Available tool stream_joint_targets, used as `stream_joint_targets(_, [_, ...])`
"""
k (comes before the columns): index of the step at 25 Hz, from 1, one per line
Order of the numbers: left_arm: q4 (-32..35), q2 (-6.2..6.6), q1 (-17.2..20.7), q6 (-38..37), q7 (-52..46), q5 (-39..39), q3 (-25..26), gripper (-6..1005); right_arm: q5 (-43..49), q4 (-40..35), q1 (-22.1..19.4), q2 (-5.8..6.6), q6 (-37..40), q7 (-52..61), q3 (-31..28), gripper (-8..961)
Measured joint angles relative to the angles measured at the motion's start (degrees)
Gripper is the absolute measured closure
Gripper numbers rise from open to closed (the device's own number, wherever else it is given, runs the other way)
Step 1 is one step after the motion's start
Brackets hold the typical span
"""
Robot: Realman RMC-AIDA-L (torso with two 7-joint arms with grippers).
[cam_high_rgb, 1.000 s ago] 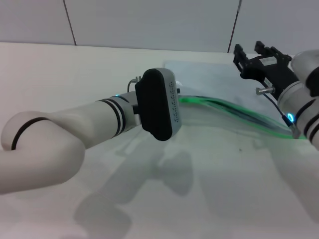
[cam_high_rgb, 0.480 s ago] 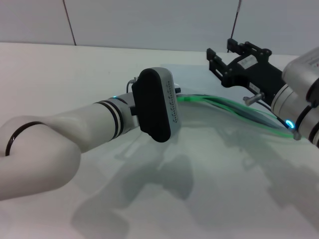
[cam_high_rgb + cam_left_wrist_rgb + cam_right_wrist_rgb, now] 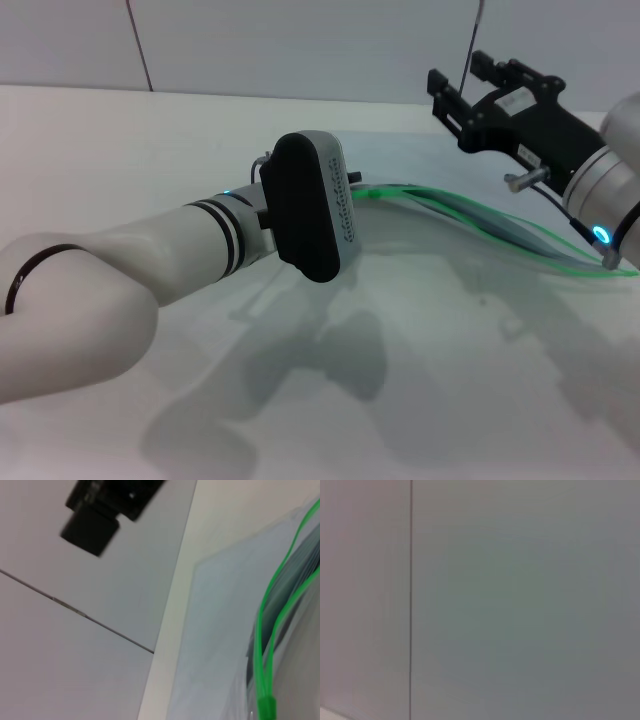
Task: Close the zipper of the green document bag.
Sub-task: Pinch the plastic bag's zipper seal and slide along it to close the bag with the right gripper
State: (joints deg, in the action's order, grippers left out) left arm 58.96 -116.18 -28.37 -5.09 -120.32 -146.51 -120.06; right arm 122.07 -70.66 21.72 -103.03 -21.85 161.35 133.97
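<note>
The green document bag (image 3: 470,250) lies on the white table, translucent and pale, its zipper edge held up by my left gripper. Its zipper (image 3: 470,215) runs along the near long edge as two thin green strips that stand apart in the middle. In the left wrist view the strips (image 3: 272,605) meet at the small green slider (image 3: 267,707). My left gripper (image 3: 356,186) is at the zipper's left end, mostly hidden behind its wrist housing (image 3: 310,205). The right gripper (image 3: 468,88) hangs in the air above the bag's far right part, open and holding nothing. The right wrist view shows only wall.
The white table (image 3: 150,140) stretches left and forward of the bag. A grey panelled wall (image 3: 300,40) rises behind it. My left forearm (image 3: 120,270) crosses the near left of the table. The right gripper (image 3: 97,510) also shows large and close in the left wrist view.
The right gripper swung left over the bag, then came back right and a little higher. The left wrist edged slightly left along the zipper. The bag's green edge lies a bit flatter.
</note>
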Motion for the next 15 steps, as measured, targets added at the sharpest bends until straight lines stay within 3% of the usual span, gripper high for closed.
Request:
stream_joint_targets(10, [0.1,0.0,0.0,0.4,0.0,0.3,0.0,945,-6.8,-0.1,-0.9,-1.3,-3.0,0.0,-1.3,432])
stream_joint_targets(15, [0.1,0.0,-0.3,0.4,-0.2,0.4,0.1,945,-10.6,1.1,-0.4,-1.48,0.7,0.1,-3.7,432])
